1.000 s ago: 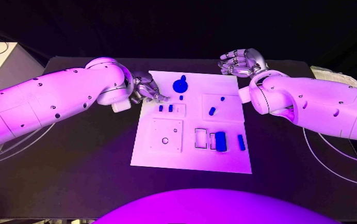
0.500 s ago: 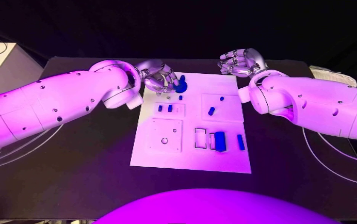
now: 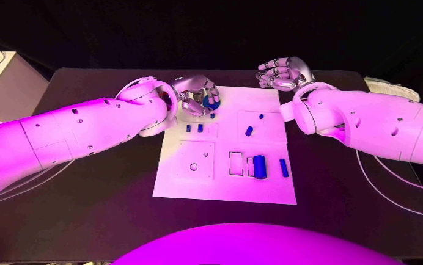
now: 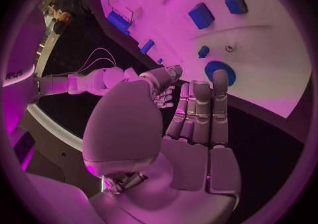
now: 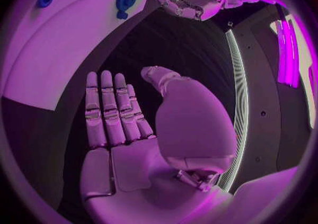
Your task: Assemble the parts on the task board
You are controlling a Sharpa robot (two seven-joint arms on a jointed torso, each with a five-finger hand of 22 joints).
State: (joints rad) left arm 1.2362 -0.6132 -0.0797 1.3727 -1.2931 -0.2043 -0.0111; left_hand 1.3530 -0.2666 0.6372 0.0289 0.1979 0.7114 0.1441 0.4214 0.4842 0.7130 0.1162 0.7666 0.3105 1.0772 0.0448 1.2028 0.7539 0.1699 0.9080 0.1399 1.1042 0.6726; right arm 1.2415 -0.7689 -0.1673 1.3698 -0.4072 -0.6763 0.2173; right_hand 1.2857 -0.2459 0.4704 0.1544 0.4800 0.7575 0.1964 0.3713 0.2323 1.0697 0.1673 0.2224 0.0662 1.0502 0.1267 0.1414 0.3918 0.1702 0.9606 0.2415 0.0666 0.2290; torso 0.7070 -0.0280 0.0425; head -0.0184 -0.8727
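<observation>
I am seeing my left hand (image 3: 195, 93) travelling sideways at the task board's (image 3: 264, 185) far end: a second ago it was hovering at the board's far-left corner, half a second ago it was moving near the round blue part (image 3: 211, 101), and now it is hovering over that part, fingers (image 4: 202, 108) extended and holding nothing. My left arm (image 3: 88, 127) is swinging with it, reaching farther across the desk (image 3: 88, 216). The whole head view is shifting slightly as well.
</observation>
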